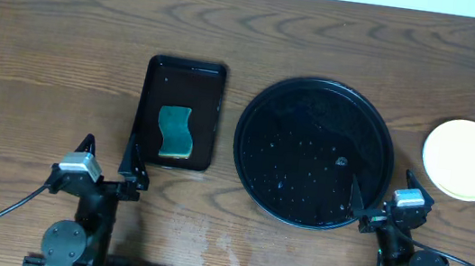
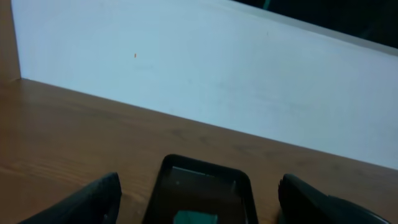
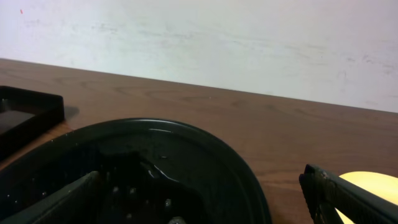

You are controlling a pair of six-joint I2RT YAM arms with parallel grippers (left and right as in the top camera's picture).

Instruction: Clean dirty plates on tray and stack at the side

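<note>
Closest to my lenses are my own fingers, dark blurry wedges at the bottom corners of both wrist views.

Left gripper (image 1: 109,155) is spread wide with nothing in it. It hangs over the table (image 1: 49,37) just short of the small tray (image 1: 152,104).

Right gripper (image 1: 383,189) is wide as well and holds nothing. One finger reaches over the near right rim of the round tray (image 1: 240,138), the other points off toward the plates (image 1: 465,159). Can't tell if that finger touches the rim.

The plates sit on the table right of the round tray, apart from it. I only see a pale yellow top, so no idea how many are under it. The round tray is glossy with little bright specks, maybe drops, too small to say.

Overhead shows the whole sponge (image 1: 175,132) lying in the small tray. My left wrist view cuts it to a teal sliver (image 2: 194,218) at the bottom edge. My right wrist view gets the tray's rim (image 3: 186,132), a yellow bit of plate (image 3: 376,182) behind a finger, and a corner of the small tray (image 3: 34,102).
</note>
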